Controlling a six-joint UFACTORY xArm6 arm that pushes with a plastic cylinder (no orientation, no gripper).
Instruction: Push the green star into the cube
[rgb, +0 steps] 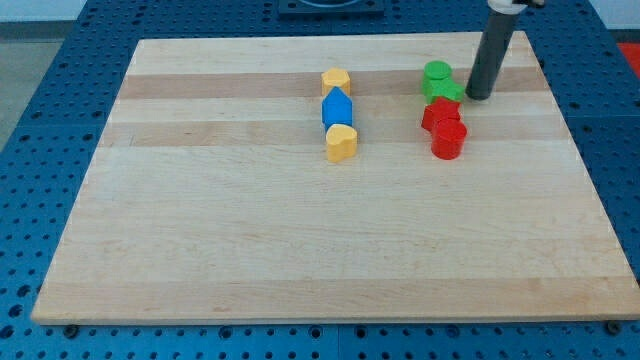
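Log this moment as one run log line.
my tip: right of green blocks, close | red blocks: below green | blue block: left, between yellow blocks

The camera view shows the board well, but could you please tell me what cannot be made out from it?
- Green blocks: two overlap; which one is the star is unclear, too small.
- My tip: contact with the green blocks uncertain; they look adjacent.
- Rod's upper part: cut off by the view's top.
- Red blocks: stacked in view, shapes unclear.
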